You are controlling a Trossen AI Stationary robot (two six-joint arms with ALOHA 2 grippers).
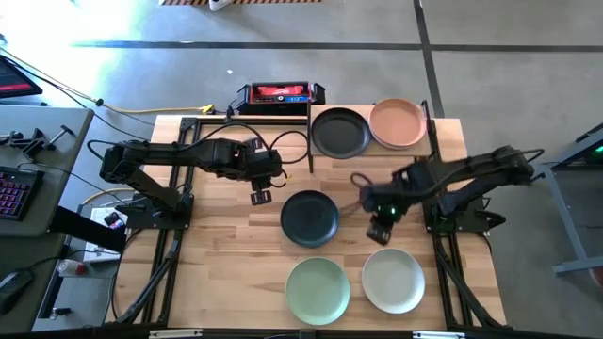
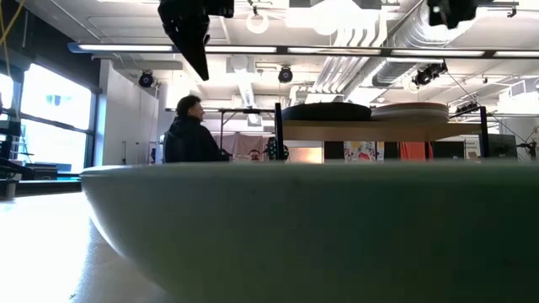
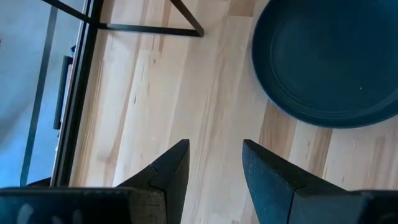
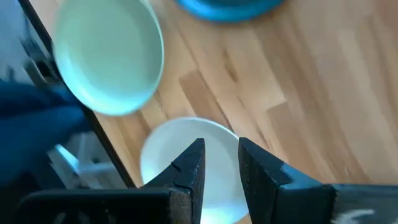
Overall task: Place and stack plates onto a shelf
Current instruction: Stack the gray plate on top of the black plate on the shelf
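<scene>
Five plates visible: two on the shelf (image 1: 325,162) at the desk's (image 1: 217,273) far edge, a black plate (image 1: 340,132) beside a peach plate (image 1: 398,123); three on the desk, a dark plate (image 1: 309,217) at centre, a pale green plate (image 1: 317,290) and a cream plate (image 1: 393,280) near the front. Left gripper (image 1: 261,196), jaws open and empty, hangs left of the dark plate; right gripper (image 1: 380,231), jaws parted and empty, hangs just behind the cream plate. Behind the shelf lies a red-and-black box (image 1: 280,94).

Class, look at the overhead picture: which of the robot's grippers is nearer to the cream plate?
Right. The right gripper hangs high, just behind the cream plate, fingers apart, while the left gripper is far across the table, beyond the black plate.
</scene>
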